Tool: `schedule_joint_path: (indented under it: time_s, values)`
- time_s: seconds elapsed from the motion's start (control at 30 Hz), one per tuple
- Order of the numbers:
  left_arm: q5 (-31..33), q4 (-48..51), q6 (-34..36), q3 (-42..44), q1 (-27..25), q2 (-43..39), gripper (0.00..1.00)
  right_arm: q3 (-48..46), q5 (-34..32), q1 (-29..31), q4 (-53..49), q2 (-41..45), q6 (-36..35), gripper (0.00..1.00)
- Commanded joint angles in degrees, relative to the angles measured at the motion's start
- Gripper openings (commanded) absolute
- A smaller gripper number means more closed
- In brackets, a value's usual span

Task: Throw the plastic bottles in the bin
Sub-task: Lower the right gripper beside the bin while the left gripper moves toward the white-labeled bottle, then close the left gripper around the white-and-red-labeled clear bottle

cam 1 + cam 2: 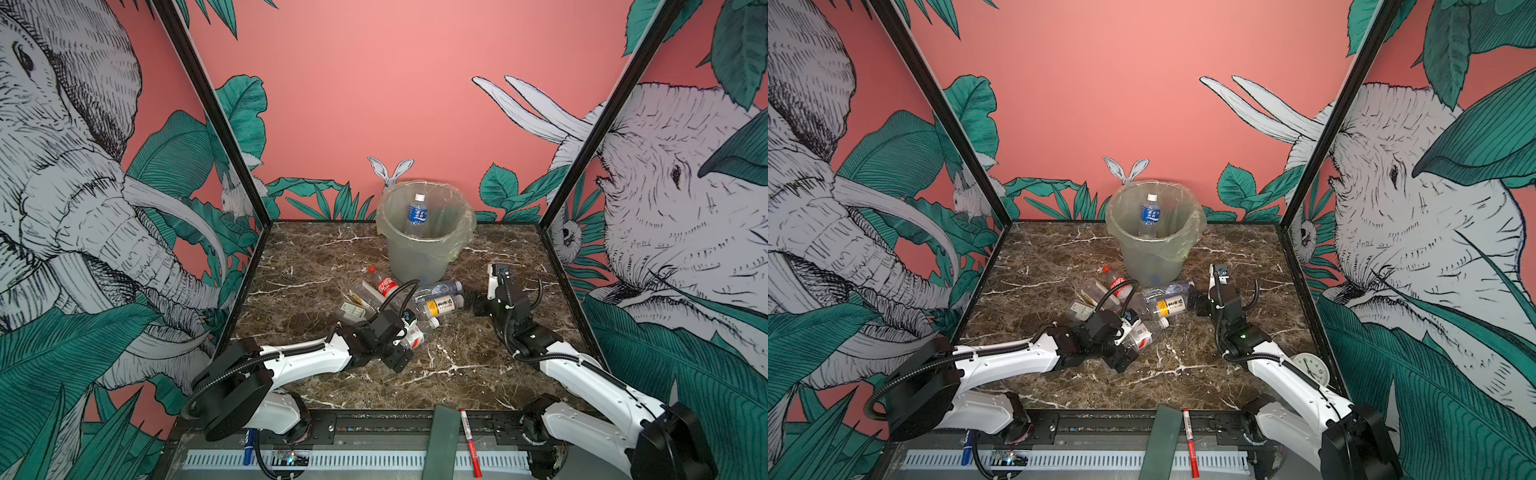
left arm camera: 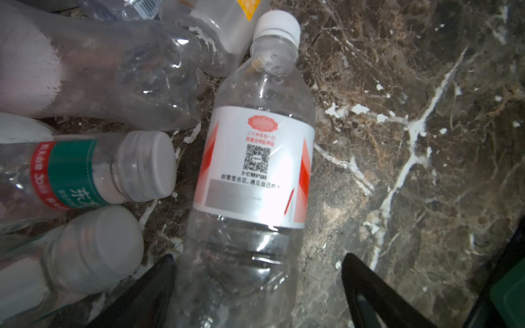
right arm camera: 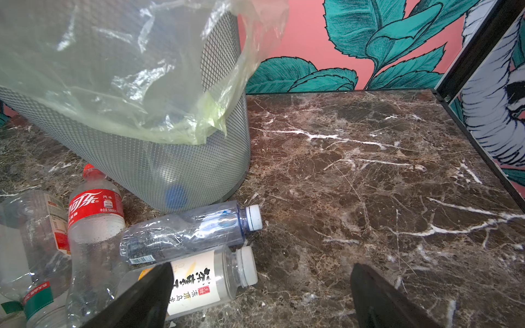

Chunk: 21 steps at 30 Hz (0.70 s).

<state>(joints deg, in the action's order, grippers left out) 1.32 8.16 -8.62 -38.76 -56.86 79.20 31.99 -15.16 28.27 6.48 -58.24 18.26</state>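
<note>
The bin (image 1: pixel 415 257) stands at the back of the marble table, with one blue-labelled bottle (image 1: pixel 417 212) upright inside. Several plastic bottles lie in a heap before it: a red-label one (image 1: pixel 384 284), a bluish one (image 3: pixel 184 233) and a yellow-and-white-label one (image 3: pixel 199 281). My left gripper (image 2: pixel 259 257) is open and straddles the base of a clear bottle with a white-and-red label (image 2: pixel 255 159). One finger is against it and the other stands apart. My right gripper (image 3: pixel 262 269) is open and empty beside the yellow-and-white bottle's cap.
Bare marble (image 3: pixel 369 184) stretches to the right of the bin. Black frame posts (image 1: pixel 590 137) and printed walls close in the table. On the front rail lie a red-and-white marker pen (image 1: pixel 471 444), a green strip (image 1: pixel 442 440) and a blue pen (image 1: pixel 248 449). A small clock (image 1: pixel 1310 365) sits by the right arm.
</note>
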Motion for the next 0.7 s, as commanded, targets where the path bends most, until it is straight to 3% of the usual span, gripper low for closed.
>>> schedule_joint_path:
  time_s: [0.0, 0.3, 0.67]
  values:
    - [2.6, 2.0, 1.6, -2.3, -0.3, 1.0, 0.91, 0.9, 0.0, 0.0, 1.3, 0.6, 0.3, 0.99]
    - [5.0, 4.9, 2.5, -6.0, -0.5, 5.2, 0.84, 1.1, -0.7, 0.0, 1.3, -0.1, 0.0, 0.99]
    - [3.0, 7.1, 3.9, -7.0, -0.6, 7.3, 0.8, 1.5, -0.5, -0.1, 1.1, -1.2, -0.2, 0.99]
